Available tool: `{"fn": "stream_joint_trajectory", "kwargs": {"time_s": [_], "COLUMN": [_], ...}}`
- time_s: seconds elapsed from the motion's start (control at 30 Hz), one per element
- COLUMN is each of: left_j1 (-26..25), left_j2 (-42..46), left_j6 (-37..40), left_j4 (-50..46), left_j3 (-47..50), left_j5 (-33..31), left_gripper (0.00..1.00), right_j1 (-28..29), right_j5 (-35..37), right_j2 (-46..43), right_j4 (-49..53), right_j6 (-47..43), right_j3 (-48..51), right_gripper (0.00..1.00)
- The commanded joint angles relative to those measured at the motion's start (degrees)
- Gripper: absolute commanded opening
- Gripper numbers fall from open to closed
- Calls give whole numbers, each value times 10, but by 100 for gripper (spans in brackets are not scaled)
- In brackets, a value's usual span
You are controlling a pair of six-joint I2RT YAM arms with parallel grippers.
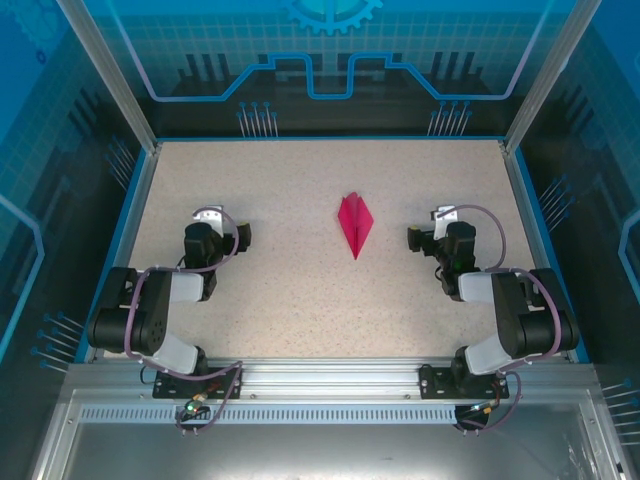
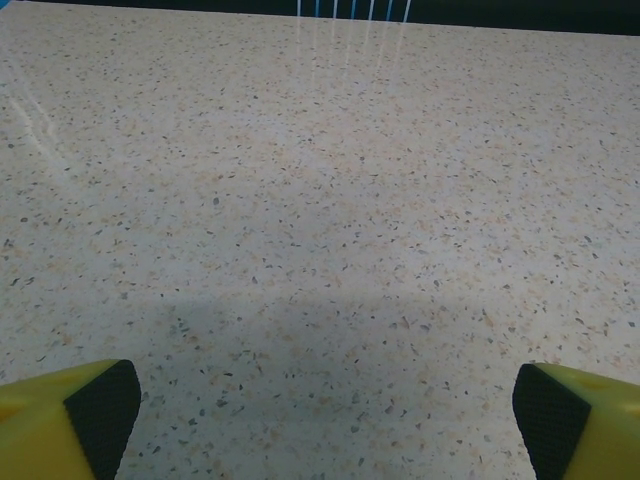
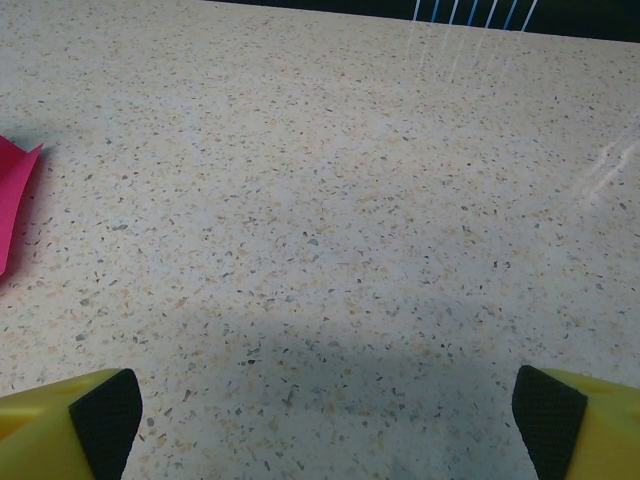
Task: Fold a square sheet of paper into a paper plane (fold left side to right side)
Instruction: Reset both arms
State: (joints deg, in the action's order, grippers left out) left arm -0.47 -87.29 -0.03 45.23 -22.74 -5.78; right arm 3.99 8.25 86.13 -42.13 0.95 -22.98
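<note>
The paper plane (image 1: pixel 355 224) (magenta, tip toward the bottom) lies on the speckled table (image 1: pixel 300 300) at the frame's centre, between the left gripper (image 1: pixel 243 236) and the right gripper (image 1: pixel 413 238). Both have fingers spread wide, holding nothing.

A beige speckled table (image 1: pixel 300 300) fills the middle of the top view, edged by a thin blue rim (image 1: pixel 330 138). Behind it stands a blue see-through back wall (image 1: pixel 200 40) printed with a grid, circuit lines and a gear (image 1: pixel 332 12). Two slanted metal posts (image 1: pixel 105 70) (image 1: pixel 553 70) frame it, with dark side walls (image 1: pixel 40 200) (image 1: pixel 600 200) beyond. A metal rail (image 1: pixel 330 375) runs along the near edge, with a slotted strip (image 1: pixel 330 412) and a grey panel (image 1: pixel 320 450) below. In the wrist views the tabletop shines faintly.
</note>
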Motion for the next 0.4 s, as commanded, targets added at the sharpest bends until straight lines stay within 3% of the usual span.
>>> {"fn": "stream_joint_trajectory", "kwargs": {"time_s": [0.0,0.37], "left_j1": [4,4], "left_j2": [5,5], "left_j6": [-5,-4], "left_j4": [-4,-4], "left_j3": [-11,-11], "left_j5": [19,20], "left_gripper": [99,99], "right_j1": [4,2], "right_j5": [-9,-19], "right_j2": [0,0], "right_j4": [-20,-17], "right_j6": [-10,-12], "right_j3": [-12,-14], "right_gripper": [99,99]}}
